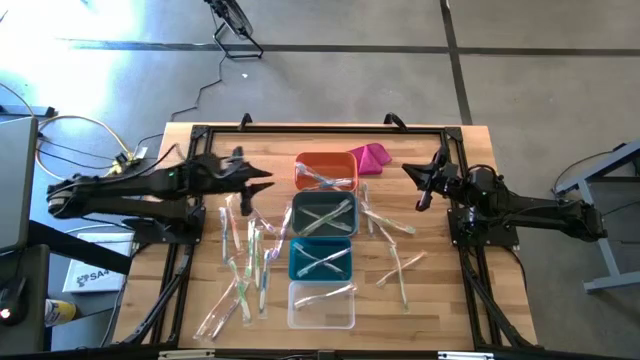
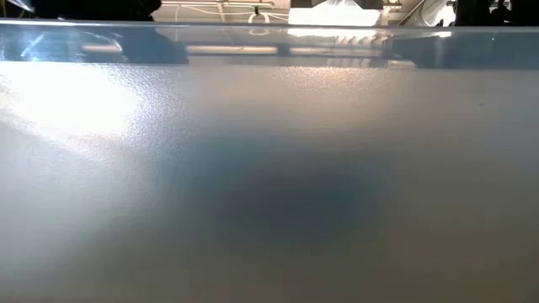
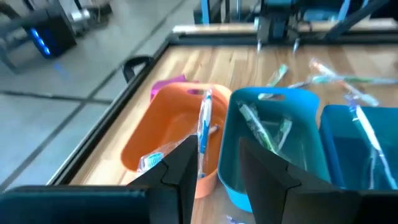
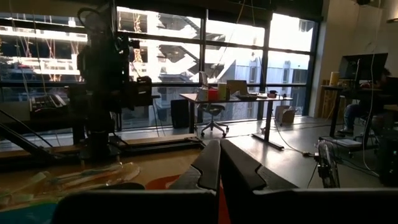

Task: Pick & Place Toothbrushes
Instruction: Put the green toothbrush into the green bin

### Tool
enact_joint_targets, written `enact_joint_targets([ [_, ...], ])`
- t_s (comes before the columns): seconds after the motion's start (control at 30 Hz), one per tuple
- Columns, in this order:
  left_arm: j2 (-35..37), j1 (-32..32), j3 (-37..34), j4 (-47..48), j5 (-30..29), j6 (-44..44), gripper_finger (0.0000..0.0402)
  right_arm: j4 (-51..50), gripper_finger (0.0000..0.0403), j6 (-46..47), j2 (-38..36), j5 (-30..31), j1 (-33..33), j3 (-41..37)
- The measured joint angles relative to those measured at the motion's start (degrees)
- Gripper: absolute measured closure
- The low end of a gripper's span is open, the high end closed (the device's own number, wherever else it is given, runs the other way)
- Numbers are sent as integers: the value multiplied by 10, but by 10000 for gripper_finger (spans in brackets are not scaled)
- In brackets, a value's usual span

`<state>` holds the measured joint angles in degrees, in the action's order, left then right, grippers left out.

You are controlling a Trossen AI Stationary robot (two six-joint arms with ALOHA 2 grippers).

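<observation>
A column of four bins fills the middle of the desk (image 1: 190,140), with the orange bin (image 1: 326,171) at its far end. To the left of the orange bin the left gripper (image 1: 262,181) hangs with its fingers apart, above scattered toothbrushes (image 1: 245,265) that clutter that side. To its right lie a magenta cloth (image 1: 372,157) and fewer wrapped sticks, with the right gripper (image 1: 410,171) beyond; bare wood remains along the far edge behind the orange bin.

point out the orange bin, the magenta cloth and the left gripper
orange bin (image 1: 325,159): high view, its far rim
magenta cloth (image 1: 373,156): high view, middle of the lump
left gripper (image 3: 214,165): left wrist view, midway between its fingertips
</observation>
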<state>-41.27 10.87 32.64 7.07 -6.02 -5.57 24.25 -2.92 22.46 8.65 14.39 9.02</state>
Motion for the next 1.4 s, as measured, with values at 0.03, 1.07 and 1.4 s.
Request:
enact_joint_targets([
  [0.03, 24, 0, -14, -2, 0, -1, 289, -2, 398, 0, 0, 7, 0, 0],
  [1.07, 316, 0, -138, 66, 7, -29, 289, -44, 398, 45, 0, 32, 0, 0],
  [1.4, 316, 0, -138, 64, 7, 44, 289, -44, 398, 77, 0, 31, 0, 0],
])
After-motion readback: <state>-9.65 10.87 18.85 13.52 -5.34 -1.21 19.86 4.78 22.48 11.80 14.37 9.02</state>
